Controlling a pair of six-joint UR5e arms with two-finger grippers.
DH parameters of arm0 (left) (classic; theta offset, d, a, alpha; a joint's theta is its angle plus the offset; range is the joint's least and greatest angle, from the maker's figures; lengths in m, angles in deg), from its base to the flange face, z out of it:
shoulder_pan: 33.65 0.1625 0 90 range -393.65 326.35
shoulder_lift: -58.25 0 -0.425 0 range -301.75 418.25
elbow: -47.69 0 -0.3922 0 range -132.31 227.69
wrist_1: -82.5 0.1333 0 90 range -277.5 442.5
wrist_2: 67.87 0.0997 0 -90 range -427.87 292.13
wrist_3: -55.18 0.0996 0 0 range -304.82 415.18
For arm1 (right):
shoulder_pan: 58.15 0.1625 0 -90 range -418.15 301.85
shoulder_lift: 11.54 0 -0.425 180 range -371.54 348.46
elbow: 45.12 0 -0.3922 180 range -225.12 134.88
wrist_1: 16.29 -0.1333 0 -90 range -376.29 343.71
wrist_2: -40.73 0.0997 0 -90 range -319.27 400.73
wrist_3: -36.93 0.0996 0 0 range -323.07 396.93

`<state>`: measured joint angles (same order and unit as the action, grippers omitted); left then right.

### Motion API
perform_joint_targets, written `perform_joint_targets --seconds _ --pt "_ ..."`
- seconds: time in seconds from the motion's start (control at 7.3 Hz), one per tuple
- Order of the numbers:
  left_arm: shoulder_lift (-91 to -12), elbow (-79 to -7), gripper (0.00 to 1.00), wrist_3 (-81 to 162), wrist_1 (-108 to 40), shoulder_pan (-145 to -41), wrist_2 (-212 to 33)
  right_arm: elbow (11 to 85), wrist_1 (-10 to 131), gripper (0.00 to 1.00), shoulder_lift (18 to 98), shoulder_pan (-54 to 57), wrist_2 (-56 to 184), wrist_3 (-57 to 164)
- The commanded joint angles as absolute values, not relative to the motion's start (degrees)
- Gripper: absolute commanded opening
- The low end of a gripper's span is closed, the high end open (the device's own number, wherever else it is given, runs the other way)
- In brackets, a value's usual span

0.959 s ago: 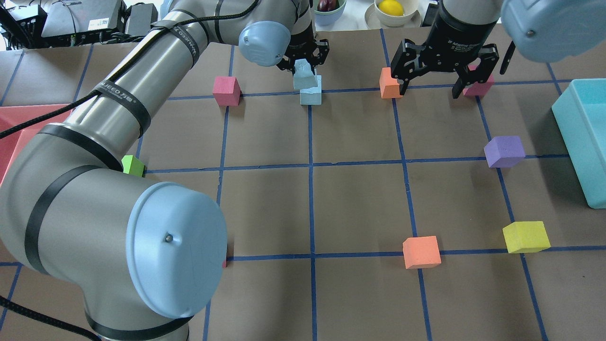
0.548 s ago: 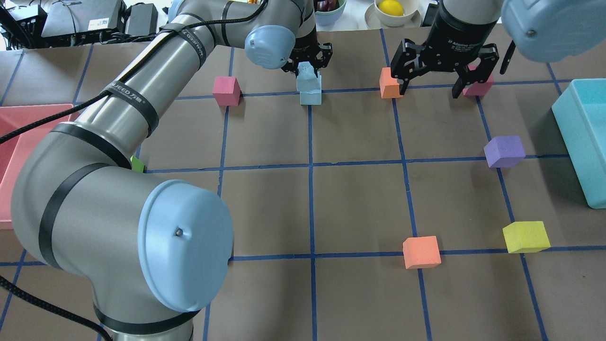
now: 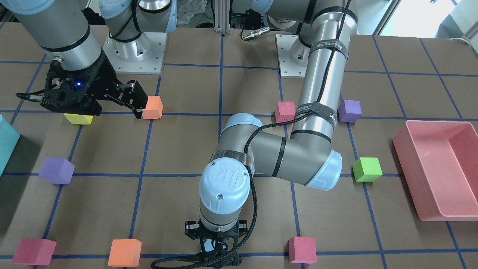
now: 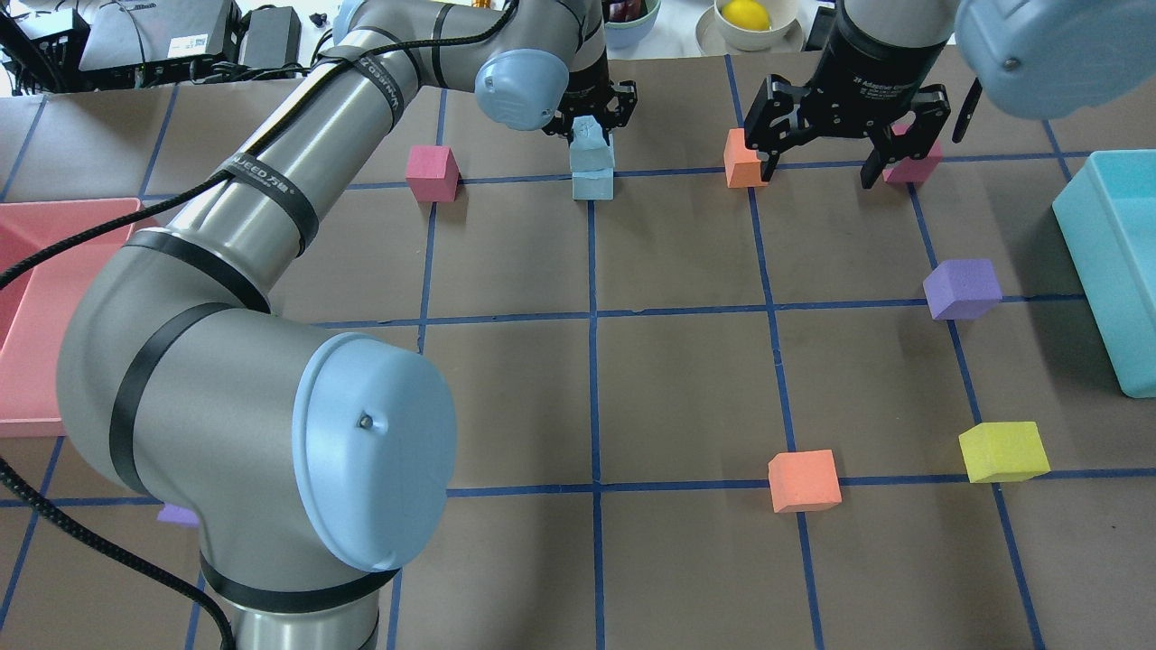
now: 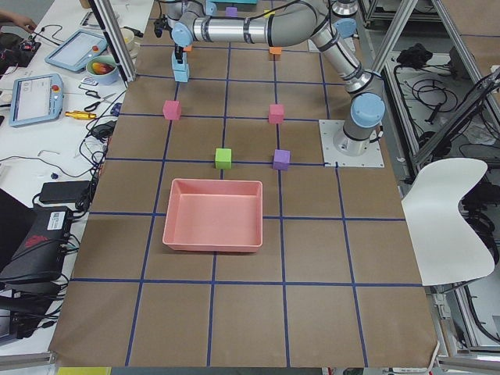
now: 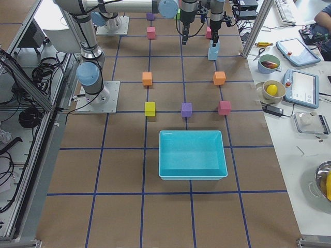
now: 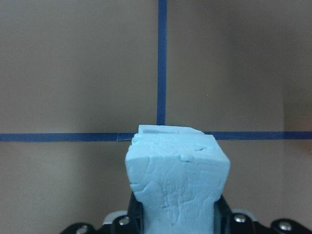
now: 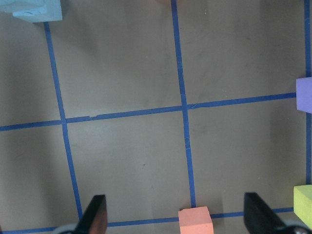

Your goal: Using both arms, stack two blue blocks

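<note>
Lowering the upper blue block [image 4: 591, 149] squarely onto its twin is the step in hand, as I judge it. Left of the lower blue block [image 4: 593, 186], well apart on the table [image 4: 686, 379], sits a pink cube [image 4: 432, 171]; it is no obstacle. The left tool [image 4: 590, 125] is clamped on the upper blue block, which sits directly over the lower one, either touching it or just above; I cannot tell which. From overhead the upper block looks slightly skewed toward the lower block's left, and the left wrist view shows a sliver of pale blue past its far edge. A good finish would line the faces up, come straight down until foam meets foam, then part the fingers gently and lift vertically so the soft cube is not dragged off. Right of the lower block, beyond an orange cube [image 4: 742, 160], the right tool [image 4: 822, 169] hovers spread wide, holding nothing, and is best left clear of the stack.
</note>
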<state>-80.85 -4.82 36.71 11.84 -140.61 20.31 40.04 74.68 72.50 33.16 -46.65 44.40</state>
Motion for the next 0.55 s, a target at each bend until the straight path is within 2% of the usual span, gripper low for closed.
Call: perform_joint_targets --seconds 0.0,0.41 --pt "-81.1 -5.2 0.99 36.3 12.0 -140.6 20.2 40.1 74.7 1.0 72.5 33.2 -46.7 44.4" --pt "-80.4 -4.8 1.0 36.4 11.3 -140.7 19.5 40.1 74.7 1.0 72.5 33.2 -46.6 44.4"
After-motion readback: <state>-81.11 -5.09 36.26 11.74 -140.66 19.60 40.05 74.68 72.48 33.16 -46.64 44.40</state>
